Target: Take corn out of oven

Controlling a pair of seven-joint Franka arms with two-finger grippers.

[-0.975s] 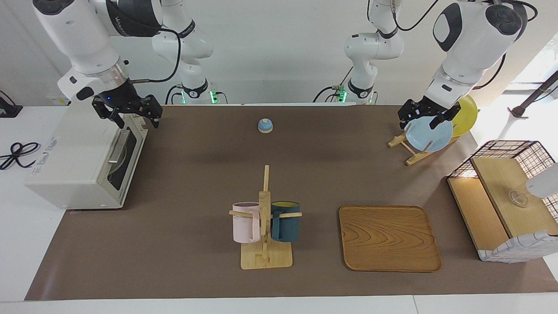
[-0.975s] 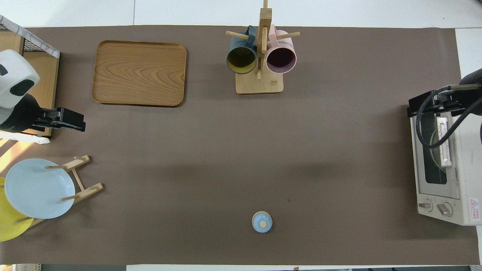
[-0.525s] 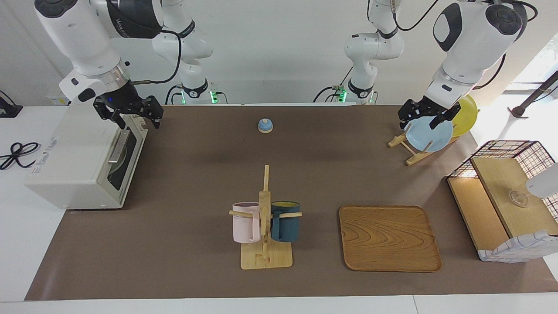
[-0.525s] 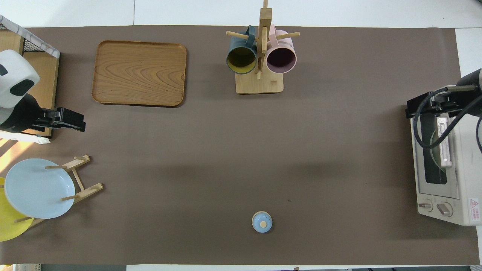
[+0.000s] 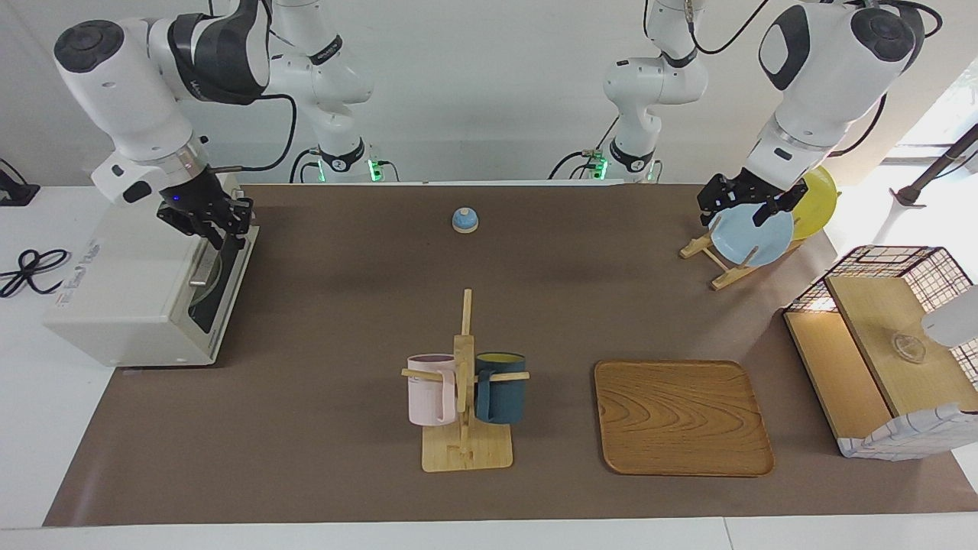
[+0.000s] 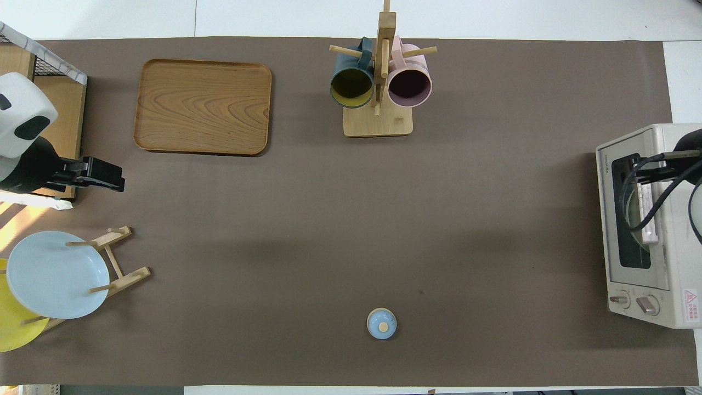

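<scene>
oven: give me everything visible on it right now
The oven is a boxy cream-white toaster oven at the right arm's end of the table, standing upright partly on the brown mat. Its door is shut: dark glass with a silver bar handle across it. Two knobs sit on the front panel, at the end nearer the robots, and a warning sticker lies beside them. A round pale shape shows dimly through the glass; no corn is visible. The right hand is at the handle's top; contact is unclear.

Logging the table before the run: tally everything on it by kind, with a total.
Mugs: 2, pink and dark teal
Plates: 2, blue and yellow
Racks: 2, mug rack and plate rack
Tray: 1
Oven: 1
Bell: 1
Basket box: 1
Total: 10
</scene>
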